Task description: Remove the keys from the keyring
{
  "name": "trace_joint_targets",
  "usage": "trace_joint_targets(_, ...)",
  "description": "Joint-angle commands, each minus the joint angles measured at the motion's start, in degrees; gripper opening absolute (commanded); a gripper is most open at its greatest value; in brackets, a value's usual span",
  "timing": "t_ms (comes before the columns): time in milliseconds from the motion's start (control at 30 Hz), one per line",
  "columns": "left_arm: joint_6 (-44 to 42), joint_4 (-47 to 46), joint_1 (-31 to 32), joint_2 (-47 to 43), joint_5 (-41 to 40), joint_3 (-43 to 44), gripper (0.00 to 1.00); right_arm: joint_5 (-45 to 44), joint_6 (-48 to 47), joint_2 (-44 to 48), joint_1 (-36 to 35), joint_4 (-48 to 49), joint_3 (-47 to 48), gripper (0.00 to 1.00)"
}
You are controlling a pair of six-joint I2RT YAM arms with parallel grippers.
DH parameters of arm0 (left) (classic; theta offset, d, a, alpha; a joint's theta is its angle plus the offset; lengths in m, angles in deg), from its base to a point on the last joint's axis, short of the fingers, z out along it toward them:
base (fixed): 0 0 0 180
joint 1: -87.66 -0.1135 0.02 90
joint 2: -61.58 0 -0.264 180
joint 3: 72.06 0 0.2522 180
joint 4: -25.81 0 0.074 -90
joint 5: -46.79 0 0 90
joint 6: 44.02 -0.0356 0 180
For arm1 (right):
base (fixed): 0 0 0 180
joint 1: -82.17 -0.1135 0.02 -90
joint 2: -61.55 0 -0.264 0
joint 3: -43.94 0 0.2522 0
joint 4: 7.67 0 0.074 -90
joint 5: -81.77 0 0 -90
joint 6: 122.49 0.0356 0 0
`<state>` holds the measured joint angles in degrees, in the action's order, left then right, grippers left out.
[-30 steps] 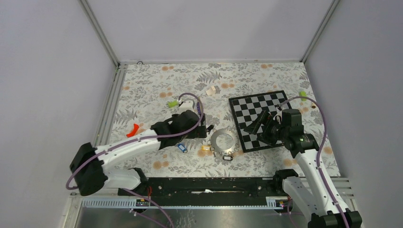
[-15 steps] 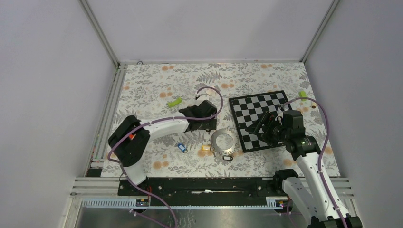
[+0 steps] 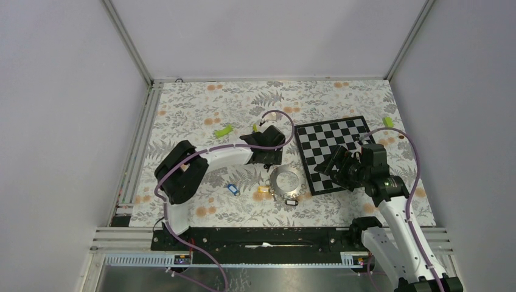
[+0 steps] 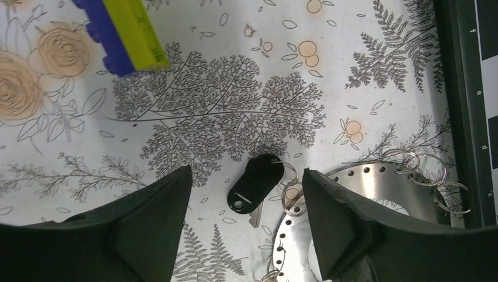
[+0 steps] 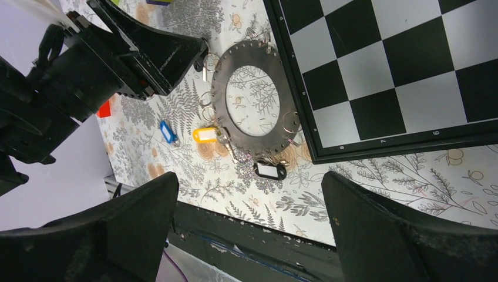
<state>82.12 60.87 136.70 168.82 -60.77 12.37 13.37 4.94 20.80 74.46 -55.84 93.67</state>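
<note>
The keyring (image 3: 297, 182) is a flat silvery hoop with small holes, lying left of the chessboard; it looks dark in the right wrist view (image 5: 220, 100). A yellow-tagged key (image 3: 263, 190) and a black-tagged key (image 3: 291, 202) hang at its near edge. A blue-tagged key (image 3: 230, 189) lies apart to the left. My left gripper (image 3: 268, 163) is open just above the hoop's far-left edge. In the left wrist view it (image 4: 244, 176) straddles another black-tagged key (image 4: 256, 179) joined by a small split ring to the hoop (image 4: 364, 194). My right gripper (image 3: 328, 167) is open and empty above the chessboard.
The checkered board (image 3: 331, 152) lies right of the hoop; its dark frame (image 4: 464, 88) borders the hoop. Lime-green blocks lie at the far left (image 3: 223, 131) and far right (image 3: 387, 121). A lime-and-blue block (image 4: 126, 35) lies ahead of the left gripper. A red piece (image 5: 104, 109) lies near the left rail.
My left arm has folded and swung right, carrying its open gripper from left of the hoop to the hoop's far-left edge. The right arm has barely moved.
</note>
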Motion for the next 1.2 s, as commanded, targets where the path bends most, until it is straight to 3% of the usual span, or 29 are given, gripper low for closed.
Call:
trace_joint_targets(0, -0.54, -1.35, -0.21, 1.64, 1.77, 3.79, 0.72, -0.88, -0.11, 0.52, 0.23, -0.06, -0.8, 1.0)
trace_joint_targets(233, -1.41, -0.51, -0.26, 2.98, 0.51, 4.68, 0.61, -0.75, -0.74, 0.76, 0.23, -0.22, -0.67, 0.99)
trace_joint_targets(700, -2.69, 0.81, -0.17, 7.04, 2.62, 6.68, 0.5, -1.23, -1.31, 0.24, 0.22, -0.19, -1.87, 1.0)
trace_joint_targets(1167, -3.64, 1.6, 0.45, 1.51, -0.5, 0.12, 0.0, -1.04, -0.79, 0.81, 0.26, -0.22, -2.12, 1.0)
